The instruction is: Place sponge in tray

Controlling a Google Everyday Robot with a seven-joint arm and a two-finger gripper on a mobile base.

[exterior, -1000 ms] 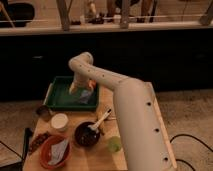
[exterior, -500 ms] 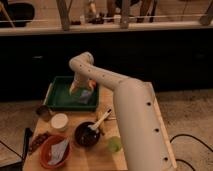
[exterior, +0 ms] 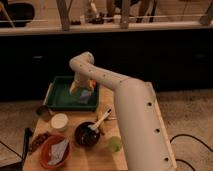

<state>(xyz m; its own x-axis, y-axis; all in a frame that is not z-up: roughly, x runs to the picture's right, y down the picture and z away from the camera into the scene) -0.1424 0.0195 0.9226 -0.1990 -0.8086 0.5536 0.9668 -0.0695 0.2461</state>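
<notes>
Camera view, single entry.

- Large shallow rectangular dark-green plastic tray [exterior: 61, 96] with raised rim: lying at the far left part of the light wooden table [exterior: 80, 117], the biggest container in sight.
- Small pale blue-grey rectangular soft sponge [exterior: 85, 95]: lying inside the tray, toward its right side, resting on the tray floor.
- White jointed robot arm [exterior: 132, 107]: rising from the lower right, bending at a rounded elbow above the tray and pointing downward into it.
- Two-finger gripper [exterior: 79, 89]: hanging over the right half of the tray, just above and slightly left of the sponge; jaws standing fully apart and clamping nothing. Whether the fingertips are brushing the sponge: not possible to tell.
- Round orange-red bowl [exterior: 48, 156]: sitting at the near left corner of the table, well apart from the tray.
- Larger pale grey-blue cloth-like piece [exterior: 59, 150] with pointed corners: lying inside the orange-red bowl.
- Round dark bowl [exterior: 86, 135]: sitting near the table's middle, between the orange-red bowl and the arm.
- White long-handled utensil [exterior: 102, 120]: leaning in the dark bowl, its handle pointing up and to the right.
- Small round white container [exterior: 60, 121]: standing just in front of the tray.
- Small pale green cup [exterior: 115, 144]: standing just right of the dark bowl, close beside the arm.
</notes>
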